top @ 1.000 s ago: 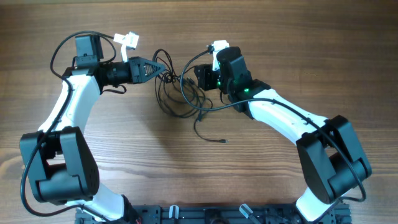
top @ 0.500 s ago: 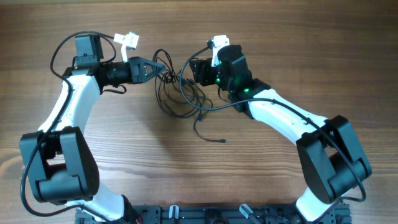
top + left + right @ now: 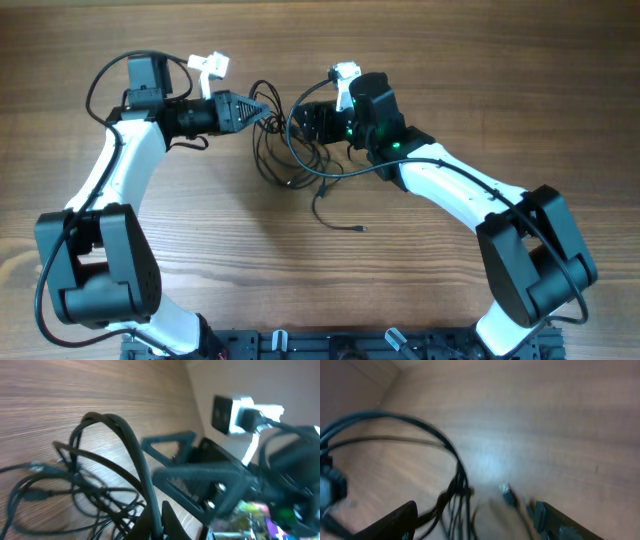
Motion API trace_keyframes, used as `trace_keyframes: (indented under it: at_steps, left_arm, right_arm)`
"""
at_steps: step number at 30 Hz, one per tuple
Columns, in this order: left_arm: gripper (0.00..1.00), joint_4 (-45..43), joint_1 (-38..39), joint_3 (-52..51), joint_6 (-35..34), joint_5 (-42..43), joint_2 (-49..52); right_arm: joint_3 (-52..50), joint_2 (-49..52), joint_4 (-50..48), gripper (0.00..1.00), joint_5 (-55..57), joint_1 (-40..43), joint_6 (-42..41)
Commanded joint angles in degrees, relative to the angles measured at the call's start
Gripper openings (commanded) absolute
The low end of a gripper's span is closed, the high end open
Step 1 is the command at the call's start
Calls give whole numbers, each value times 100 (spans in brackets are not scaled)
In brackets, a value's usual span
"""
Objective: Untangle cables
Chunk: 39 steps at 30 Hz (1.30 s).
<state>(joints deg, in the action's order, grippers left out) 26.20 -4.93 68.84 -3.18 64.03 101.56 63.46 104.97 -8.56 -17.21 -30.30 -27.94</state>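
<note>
Cables [image 3: 288, 152] lie tangled near the middle of the desk [image 3: 480, 60], my left pincer [image 3: 265, 113] clamped on one, my right pincer [image 3: 300, 123] apart.

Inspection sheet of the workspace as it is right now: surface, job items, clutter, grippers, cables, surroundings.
Surface: wooden table, bare wood grain.
Job's things: thin black cables in one tangle between the arms; one loose end with a small plug trails towards the near side.
Clutter: nothing seen.
Grippers: left gripper shut on a strand of the cables; right gripper open at the tangle, contact cannot be told.
Cables: thicker arm wiring loops at the left arm, apart from the tangle.
Surroundings: plain wall beyond the table edge; black base rail at the near edge.
</note>
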Motion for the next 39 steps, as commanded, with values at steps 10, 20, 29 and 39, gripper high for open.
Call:
trace_keyframes:
  at_steps: [10, 20, 29, 39]
  left_arm:
    - [4, -101, 7, -28, -1250, -914, -146]
    - [4, -114, 33, -28, -2203, -903, -146]
    - [4, -114, 184, -28, -3075, -905, -146]
    - [4, -177, 321, -28, -3073, -1016, -146]
  right_arm:
    - [-26, 111, 1185, 67, -1628, 501, 1655]
    - [-26, 114, 1506, 66, -568, 138, 1888]
    - [-26, 122, 1202, 66, -435, -57, 1829]
    - [-26, 144, 966, 49, 1762, -98, 275]
